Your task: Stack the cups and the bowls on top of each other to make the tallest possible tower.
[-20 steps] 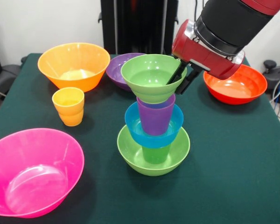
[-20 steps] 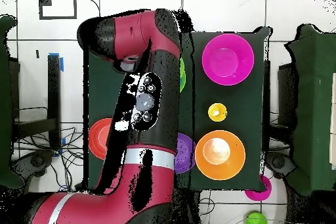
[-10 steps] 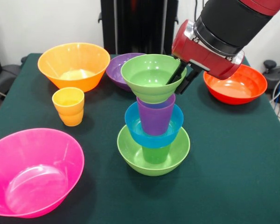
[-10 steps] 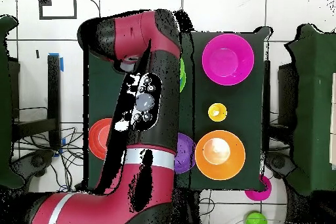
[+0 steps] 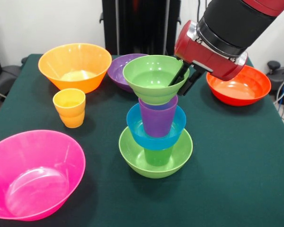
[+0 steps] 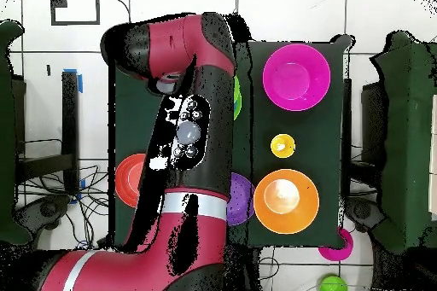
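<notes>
Glossy red arm, black cylindrical segments, silver band, slim black tool.

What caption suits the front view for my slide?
Gripper straddling the rim of the small green bowl topping the tower.

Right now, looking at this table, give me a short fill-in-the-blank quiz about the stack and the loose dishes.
1. The bowl at the top of the tower is ____.
2. The purple cup sits in a ____ bowl.
3. The loose yellow cup stands in front of the ____ bowl.
4. The gripper straddles the top bowl's ____.

Missing words: green; blue; orange; rim
</notes>
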Robot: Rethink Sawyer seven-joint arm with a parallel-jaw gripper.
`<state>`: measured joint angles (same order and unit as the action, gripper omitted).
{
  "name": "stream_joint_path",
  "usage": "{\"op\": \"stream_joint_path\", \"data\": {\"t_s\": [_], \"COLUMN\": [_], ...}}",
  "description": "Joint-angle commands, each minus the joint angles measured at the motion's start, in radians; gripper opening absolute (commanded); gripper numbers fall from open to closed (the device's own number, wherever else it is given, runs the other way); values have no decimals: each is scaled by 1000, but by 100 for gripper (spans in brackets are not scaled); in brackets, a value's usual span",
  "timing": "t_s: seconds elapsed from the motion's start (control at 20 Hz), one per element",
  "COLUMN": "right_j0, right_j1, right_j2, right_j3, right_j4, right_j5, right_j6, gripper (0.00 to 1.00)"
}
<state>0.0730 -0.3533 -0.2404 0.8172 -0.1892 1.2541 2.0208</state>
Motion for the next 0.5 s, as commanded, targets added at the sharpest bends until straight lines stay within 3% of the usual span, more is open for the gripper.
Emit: {"op": "stream_joint_path", "data": {"t_s": [0.05, 0.5], "right_j0": [8, 11], "right_j1": [10, 9], "right_j2": [125, 122], "right_j3": [102, 105], "right_j4": [-15, -16], "right_j5": [-23, -30], "right_j6": [-135, -124], "gripper": [0, 0]}}
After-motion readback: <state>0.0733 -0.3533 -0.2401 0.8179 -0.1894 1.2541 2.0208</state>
